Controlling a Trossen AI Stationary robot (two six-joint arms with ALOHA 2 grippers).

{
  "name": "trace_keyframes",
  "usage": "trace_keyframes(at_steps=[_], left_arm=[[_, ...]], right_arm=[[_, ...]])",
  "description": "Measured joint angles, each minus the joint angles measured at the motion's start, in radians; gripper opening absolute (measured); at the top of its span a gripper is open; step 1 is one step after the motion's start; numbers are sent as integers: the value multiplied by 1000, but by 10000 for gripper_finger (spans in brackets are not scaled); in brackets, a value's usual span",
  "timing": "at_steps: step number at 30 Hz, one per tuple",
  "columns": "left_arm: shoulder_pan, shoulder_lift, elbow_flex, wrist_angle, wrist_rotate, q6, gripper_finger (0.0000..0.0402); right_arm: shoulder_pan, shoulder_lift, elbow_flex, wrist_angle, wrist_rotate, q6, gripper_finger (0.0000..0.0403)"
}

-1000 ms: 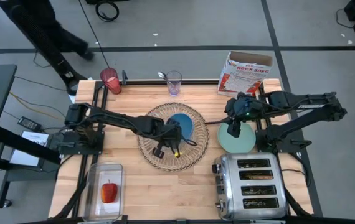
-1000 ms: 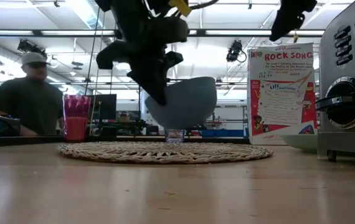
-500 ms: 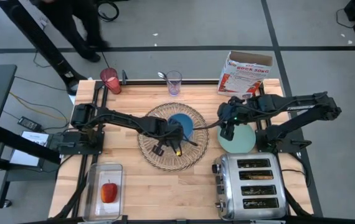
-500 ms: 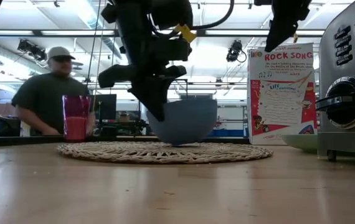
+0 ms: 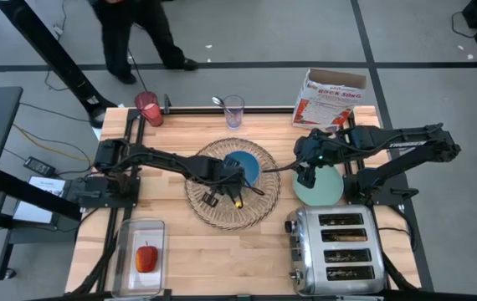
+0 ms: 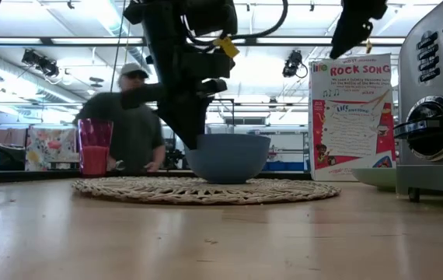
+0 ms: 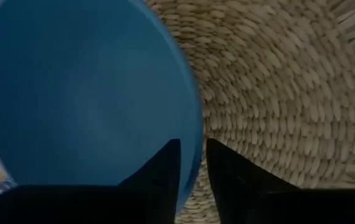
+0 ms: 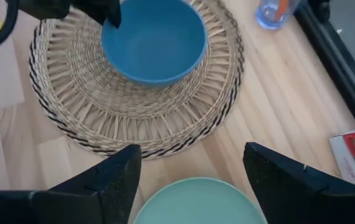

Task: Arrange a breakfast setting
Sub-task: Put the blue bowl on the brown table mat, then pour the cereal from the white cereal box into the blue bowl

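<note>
the blue bowl sits upright on the woven placemat, toward its far side. the left gripper has its jaws nearly closed, astride the bowl's rim. the right gripper hangs with jaws spread wide and empty above the green plate, beside the toaster.

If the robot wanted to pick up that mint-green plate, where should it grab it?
Probably by the rim. The mint-green plate lies flat and shallow on the wooden table, so only its edge offers a pinch. The open right gripper hovers over it; coming down on the rim toward the round woven straw placemat looks least crowded.
</note>
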Motion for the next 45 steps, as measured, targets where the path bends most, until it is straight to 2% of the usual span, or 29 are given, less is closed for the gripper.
trace_keyframes(at_steps=[4, 8, 11, 14, 17, 22, 25, 27, 33, 40, 45], left_arm=[[-6, -22, 3, -45, 0, -25, 130], [-10, -63, 63, -151, -3, -125, 160], [-11, -108, 131, -242, 16, -259, 174], [-11, -168, 192, -265, 70, -383, 181], [-13, -240, 225, -251, 96, -499, 183], [-27, -375, 226, -190, 95, -683, 183], [-57, -442, 223, -130, 82, -760, 183], [-86, -473, 223, -64, 80, -787, 183], [-182, -525, 221, 36, 48, -808, 183], [-235, -538, 221, 127, 19, -811, 181], [-227, -538, 221, 143, -7, -801, 181]], right_arm=[[-5, -30, 47, -13, 43, -21, 303], [-50, -39, 175, -75, 178, -29, 304], [-137, -31, 288, -139, 283, -60, 300], [-280, -20, 374, -169, 292, -174, 295], [-454, -7, 452, -168, 213, -328, 290], [-715, 23, 519, -178, -62, -639, 289], [-845, 55, 519, -221, -213, -748, 288], [-905, 87, 519, -244, -265, -791, 287], [-1004, 163, 519, -242, -327, -866, 279], [-1032, 256, 518, -253, -341, -880, 260], [-1023, 301, 518, -339, -350, -880, 223]])
